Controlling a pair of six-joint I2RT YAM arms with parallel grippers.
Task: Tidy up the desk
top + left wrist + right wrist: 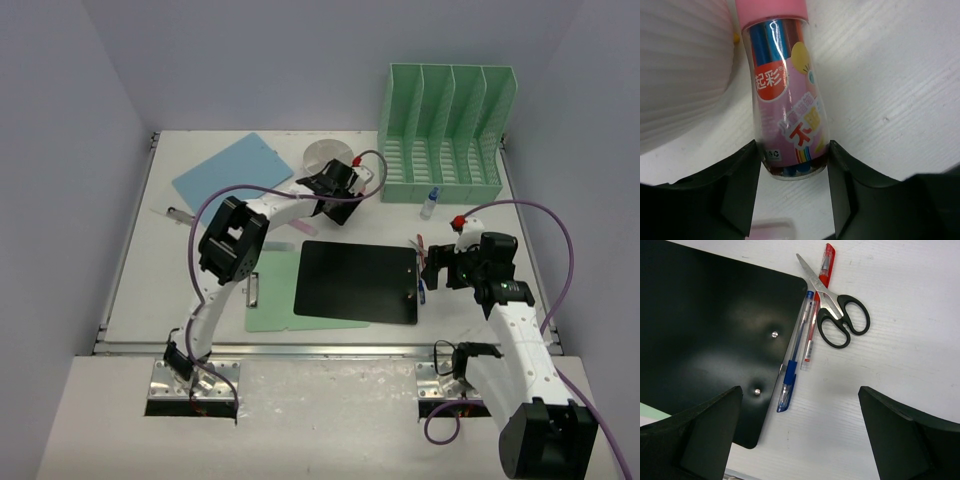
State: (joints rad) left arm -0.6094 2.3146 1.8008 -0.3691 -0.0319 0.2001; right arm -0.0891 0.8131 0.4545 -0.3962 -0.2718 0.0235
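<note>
The desk (pixel 150 265) is an off-white tabletop between lavender walls. My left gripper (pixel 345 182) is far out at the back middle. In the left wrist view it (pixel 794 150) is shut on the base of a clear marker tube (pixel 785 95) with a pink cap, which lies on the desk. My right gripper (pixel 432 268) hovers open and empty (pixel 800 395) over a blue pen (pixel 795 347), a red pen (pixel 819 300) and black-handled scissors (pixel 826 299). These lie at the right edge of a black clipboard (pixel 355 280), which also shows in the right wrist view (pixel 705 325).
A translucent round tub (pixel 325 155) sits just behind the marker tube. A mint-green file rack (pixel 445 130) stands at the back right, a small blue-capped bottle (pixel 430 203) in front of it. A blue folder (pixel 232 172) and a green sheet (pixel 275 312) lie on the left half.
</note>
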